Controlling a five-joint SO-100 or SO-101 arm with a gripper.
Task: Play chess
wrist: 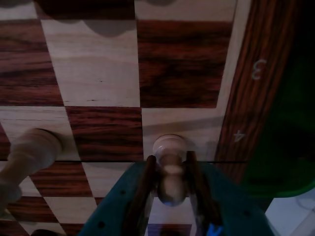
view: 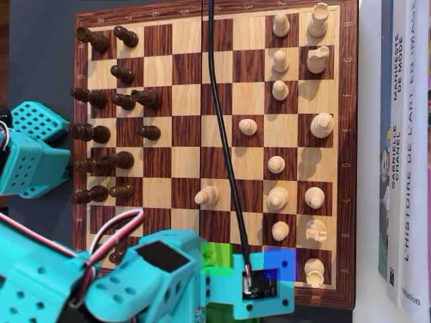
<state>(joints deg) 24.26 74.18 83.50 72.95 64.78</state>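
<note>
In the wrist view my gripper (wrist: 170, 161) is shut on a white pawn (wrist: 170, 147). The two dark fingers press its neck from both sides. The pawn's base is on or just above a light square next to the board's rim, by the number 4 (wrist: 238, 136). In the overhead view the teal gripper (view: 232, 272) hangs over the bottom edge of the wooden chessboard (view: 215, 101) and hides this pawn. Another white piece (wrist: 32, 152) stands two squares to the left in the wrist view; it also shows in the overhead view (view: 207, 196).
Dark pieces (view: 101, 101) crowd the board's left columns and white pieces (view: 296, 134) the right ones. A black cable (view: 219, 121) runs down over the board's middle. Books (view: 404, 148) lie along the right. Something green (wrist: 285, 147) lies beyond the rim.
</note>
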